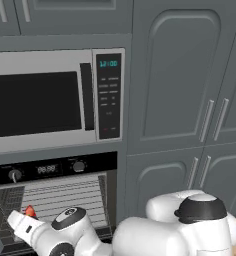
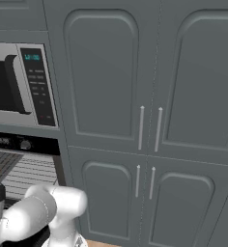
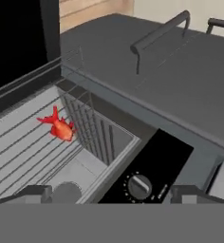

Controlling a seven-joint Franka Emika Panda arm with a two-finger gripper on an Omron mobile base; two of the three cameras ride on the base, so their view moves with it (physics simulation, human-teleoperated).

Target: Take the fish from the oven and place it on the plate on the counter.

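We are reaching with jaws spread wide and empty toward the tiny red-orange fish [image 3: 60,127] lying on the grey wire rack [image 3: 23,142] near the oven's [image 1: 55,172] side wall, risking fingertips catching the wires.

Built-in oven [image 1: 55,200] with black knob-and-display panel sits open, grey interior and wire racks exposed. Tiny red-orange fish [image 1: 30,212] on the rack at the left side of the cavity, partly covered by the white arm [image 1: 45,232], which reaches in from lower right; its white tip sits right at the fish. Silver microwave [image 1: 55,100] with lit keypad directly above the oven. Tall grey arched cabinet doors [image 1: 185,80] with silver bar handles to the right, two smaller doors beneath them.
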